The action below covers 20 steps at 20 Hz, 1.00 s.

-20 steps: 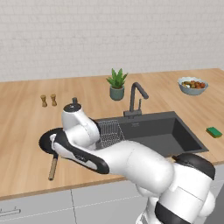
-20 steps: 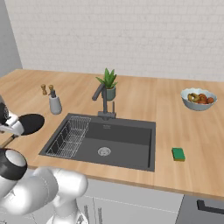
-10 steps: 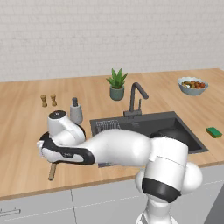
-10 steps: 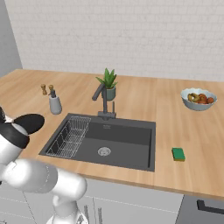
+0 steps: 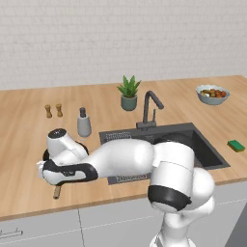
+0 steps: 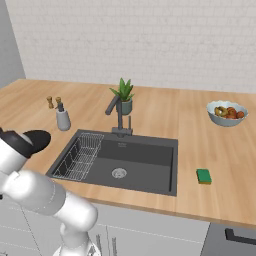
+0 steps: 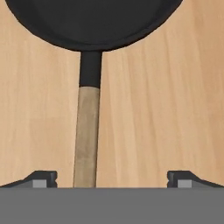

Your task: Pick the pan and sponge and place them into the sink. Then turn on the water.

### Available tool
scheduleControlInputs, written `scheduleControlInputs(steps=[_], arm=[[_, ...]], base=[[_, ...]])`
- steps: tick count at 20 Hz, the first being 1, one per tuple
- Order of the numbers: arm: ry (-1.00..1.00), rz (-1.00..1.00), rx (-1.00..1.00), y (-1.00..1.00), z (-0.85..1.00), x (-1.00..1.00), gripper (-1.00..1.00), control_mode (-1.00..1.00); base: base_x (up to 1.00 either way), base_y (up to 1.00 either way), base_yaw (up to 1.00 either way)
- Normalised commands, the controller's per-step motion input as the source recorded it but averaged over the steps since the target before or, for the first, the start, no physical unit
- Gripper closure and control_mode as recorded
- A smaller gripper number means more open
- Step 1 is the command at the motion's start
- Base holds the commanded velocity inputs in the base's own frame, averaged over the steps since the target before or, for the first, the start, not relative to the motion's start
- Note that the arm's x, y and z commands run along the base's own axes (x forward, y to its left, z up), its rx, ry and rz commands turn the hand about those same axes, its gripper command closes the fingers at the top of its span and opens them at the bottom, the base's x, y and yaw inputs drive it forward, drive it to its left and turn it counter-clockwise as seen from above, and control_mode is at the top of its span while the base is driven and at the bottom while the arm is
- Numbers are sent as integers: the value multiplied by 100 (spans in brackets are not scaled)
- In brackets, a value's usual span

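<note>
Two dark fingertips [image 7: 42, 178] stand wide apart at the bottom of the hand view, so the end effector [image 7: 111, 179] is released and grasps nothing. Directly beneath it lies the pan [image 7: 89, 22], resting on the wooden table [image 7: 166, 105]. The pan's round black bowl lies ahead of the end effector, and its straight light wooden handle [image 7: 86, 135] runs back toward the fingertips, passing between them but nearer the one on the left of that view. Neither fingertip touches the handle.

From the left base view, the arm's hand covers most of the pan, with only a dark rim and the tip of the handle [image 5: 57, 192] showing below the hand. Off to the end effector's side is the sink [image 5: 202, 144], a dark recessed basin with a wire rack [image 6: 80, 156] and a round drain [image 6: 119, 173]. Behind the basin rises the faucet [image 5: 150, 108], with a potted plant [image 5: 129, 92] beside it. A grey soap bottle [image 5: 84, 123] stands just beyond the end effector, and two small shakers [image 5: 53, 110] stand farther back. Well apart from the end effector, on the far side of the sink, lies the sponge [image 5: 236, 145], and a bowl of fruit [image 5: 212, 94] sits beyond it.
</note>
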Motion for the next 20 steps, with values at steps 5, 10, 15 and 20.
scheduleControlInputs(steps=[5,10,15,20], arm=[[0,0,0,20,-29,12,-100,-100],[0,0,0,14,-17,15,-100,-100],[0,0,0,13,-23,15,-100,-100],[0,0,0,10,-31,4,-100,-100]], base=[[0,0,0],[0,0,0],[0,0,0],[0,0,0]])
